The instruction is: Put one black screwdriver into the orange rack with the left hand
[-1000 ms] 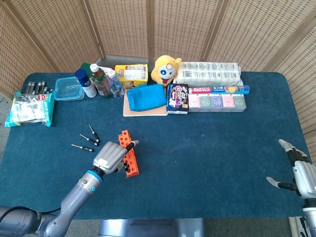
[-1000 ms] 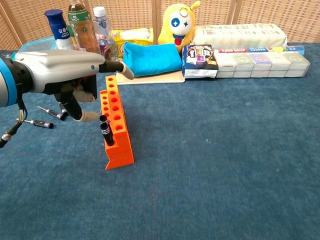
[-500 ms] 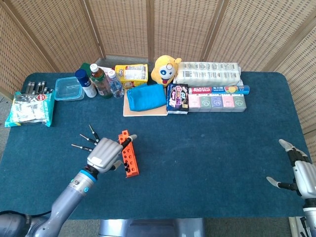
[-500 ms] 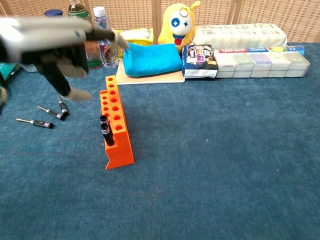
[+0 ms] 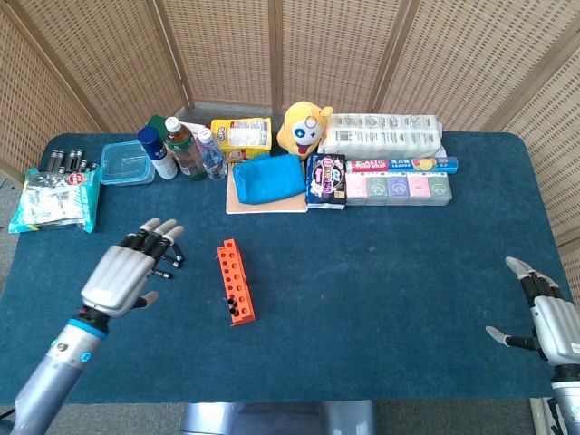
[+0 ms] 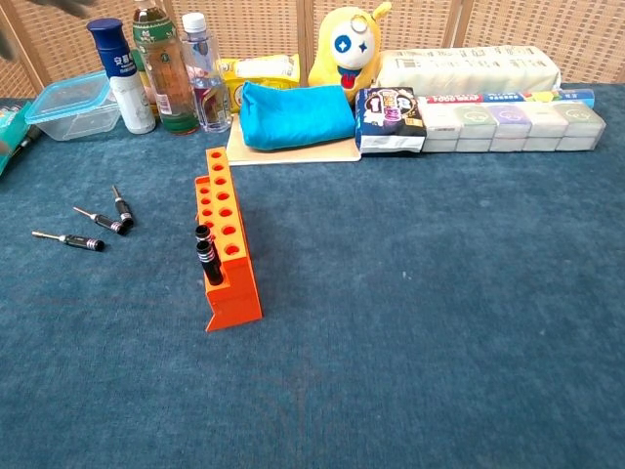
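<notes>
Two black screwdrivers [image 6: 205, 252] stand in the orange rack [image 6: 225, 241], near the front end of it, toward the left front part of the tabletop [image 5: 381, 272]. Three more loose screwdrivers [image 6: 98, 220] lie flat closer to the left edge. The left hand [image 5: 127, 272] has moved away from the rack and now hovers over them, fingers spread, holding nothing. The right hand [image 5: 544, 313] stays by the right edge, fingers apart.
</notes>
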`<state>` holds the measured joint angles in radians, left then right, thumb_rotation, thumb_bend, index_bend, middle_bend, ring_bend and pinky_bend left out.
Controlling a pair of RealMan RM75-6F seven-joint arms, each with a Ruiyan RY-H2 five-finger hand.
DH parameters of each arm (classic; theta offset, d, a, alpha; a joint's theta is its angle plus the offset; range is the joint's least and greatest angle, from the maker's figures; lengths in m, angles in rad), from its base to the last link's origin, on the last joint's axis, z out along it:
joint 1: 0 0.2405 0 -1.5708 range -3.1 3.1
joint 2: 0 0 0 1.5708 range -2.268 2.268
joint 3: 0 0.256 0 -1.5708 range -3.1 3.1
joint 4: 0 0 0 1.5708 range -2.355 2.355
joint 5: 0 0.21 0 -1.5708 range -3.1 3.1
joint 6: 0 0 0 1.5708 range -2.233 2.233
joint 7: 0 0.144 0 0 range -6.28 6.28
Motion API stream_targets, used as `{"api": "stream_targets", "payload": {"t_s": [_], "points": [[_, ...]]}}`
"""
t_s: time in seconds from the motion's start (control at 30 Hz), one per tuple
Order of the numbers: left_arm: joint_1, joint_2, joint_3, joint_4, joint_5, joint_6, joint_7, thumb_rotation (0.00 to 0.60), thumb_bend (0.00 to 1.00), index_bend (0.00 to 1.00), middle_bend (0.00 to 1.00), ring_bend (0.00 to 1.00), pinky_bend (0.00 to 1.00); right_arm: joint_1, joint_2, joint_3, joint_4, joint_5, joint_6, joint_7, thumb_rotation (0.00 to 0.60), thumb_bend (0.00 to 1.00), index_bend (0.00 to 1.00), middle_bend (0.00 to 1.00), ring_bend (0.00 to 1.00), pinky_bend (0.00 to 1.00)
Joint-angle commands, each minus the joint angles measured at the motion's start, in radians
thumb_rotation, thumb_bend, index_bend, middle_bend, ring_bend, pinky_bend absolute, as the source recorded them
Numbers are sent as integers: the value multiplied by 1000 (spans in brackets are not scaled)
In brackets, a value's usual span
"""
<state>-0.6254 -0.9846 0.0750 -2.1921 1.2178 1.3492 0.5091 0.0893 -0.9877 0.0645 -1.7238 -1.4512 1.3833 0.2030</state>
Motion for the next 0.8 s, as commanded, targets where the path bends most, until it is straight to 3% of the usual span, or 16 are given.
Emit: {"api": "stream_targets", "payload": {"t_s": [0.03, 0.23, 0.4, 0.6, 0.8], "points": [[130, 45, 65, 128, 168, 119, -151, 600, 104, 0, 0, 0, 209, -1, -10, 1, 5, -4, 11, -23, 600, 0, 25, 81, 125, 109], [296, 9, 108, 350, 279, 289, -367, 600, 137, 0, 0, 0, 204, -9, -23, 7, 13, -17, 49, -66, 600, 0, 24, 67, 104, 108], [401, -49, 124, 481, 296, 368, -482, 600, 137, 0, 0, 0, 201, -20, -38, 20, 29, -17, 96, -117, 600, 0, 23, 37, 57, 88], [474, -94, 120, 550, 247, 363, -511, 600, 138, 0, 0, 0, 187, -35, -57, 37, 46, -14, 150, -163, 600, 0, 23, 23, 38, 81], [484, -114, 90, 560, 232, 335, -494, 600, 138, 0, 0, 0, 173, -44, -61, 44, 48, -15, 175, -171, 600, 0, 22, 22, 37, 79]]}}
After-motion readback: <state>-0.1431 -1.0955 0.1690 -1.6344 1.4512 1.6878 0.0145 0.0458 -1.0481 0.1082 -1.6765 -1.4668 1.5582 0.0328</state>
